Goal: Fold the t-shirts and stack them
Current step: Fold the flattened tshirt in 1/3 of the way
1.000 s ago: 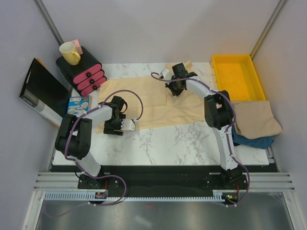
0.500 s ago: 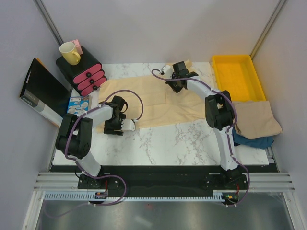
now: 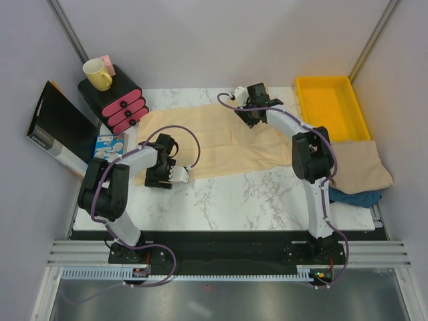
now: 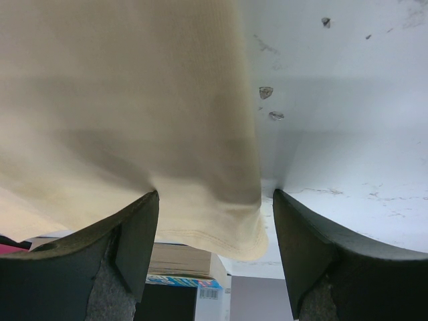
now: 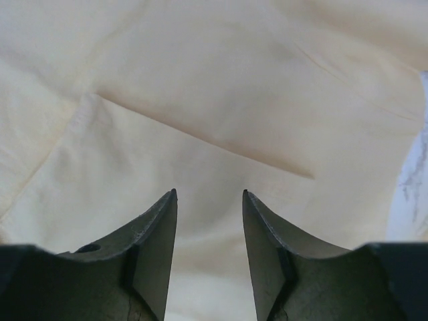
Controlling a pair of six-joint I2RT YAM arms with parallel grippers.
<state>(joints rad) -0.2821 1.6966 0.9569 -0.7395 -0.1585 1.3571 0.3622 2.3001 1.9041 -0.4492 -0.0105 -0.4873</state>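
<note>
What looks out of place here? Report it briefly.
The tan shirt at the right lies loosely heaped on a blue cloth, apparently spilling past the edge of the table, not neatly folded. The spread shirt mid-table lies skewed and creased. Nothing looks spilled or damaged.

- left arm [image 3: 127, 164] folded, elbow out left, left gripper [image 4: 214, 200] low, jaws spread wide
- right arm [image 3: 304, 144] stretched far forward, right gripper [image 5: 209, 194] pointing down, jaws parted

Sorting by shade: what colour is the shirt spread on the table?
Plain pale cream t-shirt; best in top external view.
</note>
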